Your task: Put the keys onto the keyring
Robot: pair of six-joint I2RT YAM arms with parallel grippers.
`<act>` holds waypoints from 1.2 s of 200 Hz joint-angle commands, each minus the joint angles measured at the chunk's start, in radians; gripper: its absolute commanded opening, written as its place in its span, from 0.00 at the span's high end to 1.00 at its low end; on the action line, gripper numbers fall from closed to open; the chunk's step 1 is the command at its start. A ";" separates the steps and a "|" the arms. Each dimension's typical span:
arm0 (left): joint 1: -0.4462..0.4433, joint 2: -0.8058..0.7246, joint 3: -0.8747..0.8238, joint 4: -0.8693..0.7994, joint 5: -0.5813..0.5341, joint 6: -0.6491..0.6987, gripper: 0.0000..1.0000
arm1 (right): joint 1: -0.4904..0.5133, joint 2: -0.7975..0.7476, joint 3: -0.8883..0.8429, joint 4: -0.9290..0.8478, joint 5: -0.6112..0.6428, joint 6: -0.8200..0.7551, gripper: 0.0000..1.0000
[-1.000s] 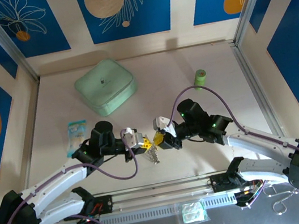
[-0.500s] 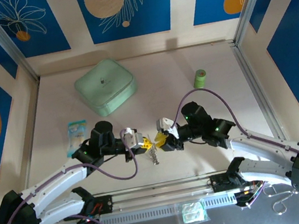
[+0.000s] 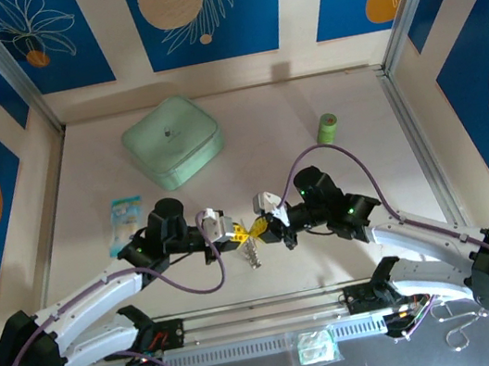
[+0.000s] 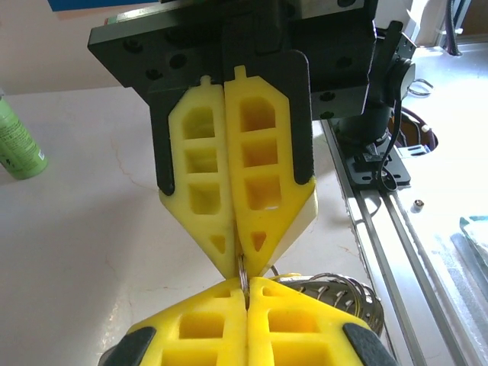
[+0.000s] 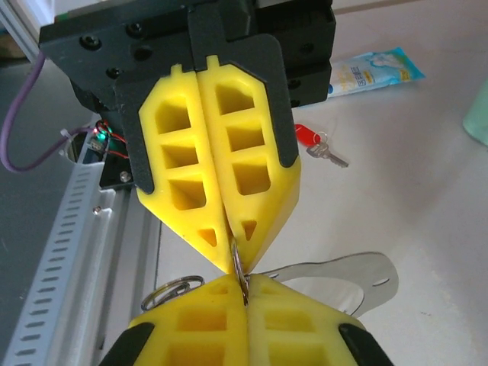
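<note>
Above the table's near middle, my left gripper and right gripper meet tip to tip. Both are shut on the keyring, a thin metal ring seen edge-on between the yellow fingertips. In the left wrist view the ring is pinched by my left gripper below and the right gripper above, with silvery coils trailing to the right. From the right wrist, the ring sits between my right gripper and the left gripper. A red-headed key lies on the table behind.
A mint-green case lies at the back left, a small green roll at the back right. A blue-white packet rests left of the left arm. A flat silvery tab hangs by the ring. The metal rail runs along the front.
The right gripper's jaws have shut on the ring, and the right arm has shifted slightly. The left gripper has stayed shut and in place.
</note>
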State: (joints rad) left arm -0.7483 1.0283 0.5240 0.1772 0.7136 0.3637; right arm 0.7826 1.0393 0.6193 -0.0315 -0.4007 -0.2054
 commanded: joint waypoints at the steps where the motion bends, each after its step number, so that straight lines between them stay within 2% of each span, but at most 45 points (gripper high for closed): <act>1: -0.009 -0.016 -0.006 0.038 0.012 -0.002 0.94 | 0.003 0.006 0.003 0.020 -0.013 -0.002 1.00; 9: -0.008 -0.021 -0.002 0.024 -0.006 0.005 0.85 | 0.004 0.005 0.010 0.003 -0.005 -0.012 1.00; 23: -0.009 -0.029 0.007 -0.021 -0.038 0.029 0.82 | 0.009 0.004 0.037 -0.049 0.017 -0.046 1.00; 55: -0.009 -0.022 0.061 -0.161 -0.049 0.092 0.82 | 0.029 0.026 0.128 -0.214 0.073 -0.136 1.00; 125: -0.009 0.000 0.131 -0.285 -0.058 0.171 0.86 | 0.096 0.142 0.313 -0.464 0.202 -0.274 1.00; 159: -0.009 0.014 0.134 -0.276 -0.052 0.166 1.00 | 0.099 0.153 0.318 -0.437 0.178 -0.277 1.00; 168: -0.008 0.012 0.132 -0.268 -0.051 0.162 1.00 | 0.096 0.145 0.305 -0.410 0.165 -0.261 1.00; 185: -0.009 0.003 0.120 -0.247 -0.052 0.151 1.00 | 0.072 0.112 0.261 -0.346 0.133 -0.214 0.84; 200: -0.009 -0.012 0.093 -0.191 -0.051 0.121 1.00 | 0.043 0.081 0.210 -0.293 0.092 -0.170 0.76; 240: -0.009 -0.011 0.024 -0.009 -0.017 0.031 1.00 | 0.010 0.040 0.090 -0.180 0.056 -0.093 0.72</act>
State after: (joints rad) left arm -0.7494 1.0271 0.5743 0.0322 0.6514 0.4522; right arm 0.7990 1.1038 0.7654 -0.3008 -0.2867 -0.3668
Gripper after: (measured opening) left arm 0.043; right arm 0.278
